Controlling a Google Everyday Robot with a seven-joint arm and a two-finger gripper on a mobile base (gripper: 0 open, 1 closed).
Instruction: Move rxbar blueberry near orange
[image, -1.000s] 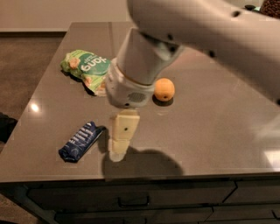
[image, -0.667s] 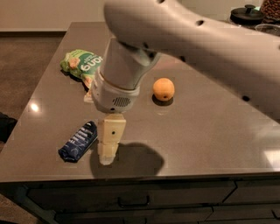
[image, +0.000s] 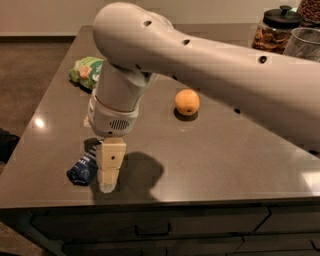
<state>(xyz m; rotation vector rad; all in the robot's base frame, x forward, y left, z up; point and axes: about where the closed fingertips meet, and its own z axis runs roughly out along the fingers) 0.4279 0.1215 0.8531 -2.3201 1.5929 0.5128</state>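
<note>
The rxbar blueberry (image: 83, 167), a dark navy-blue wrapper, lies near the counter's front left edge, partly hidden behind my gripper. My gripper (image: 108, 175) points down right beside the bar, just to its right, with its tip close to the counter top. The orange (image: 187, 102), round with a dark dimple, sits near the middle of the counter, well to the right of and behind the bar. My arm crosses the view from the upper right.
A green chip bag (image: 86, 70) lies at the back left of the grey counter (image: 210, 155). A lidded jar (image: 278, 29) and a clear container (image: 305, 43) stand at the back right. The counter's front edge runs just below the gripper.
My gripper has moved left and down toward the bar, now covering its right end. The bar and the orange have not moved.
</note>
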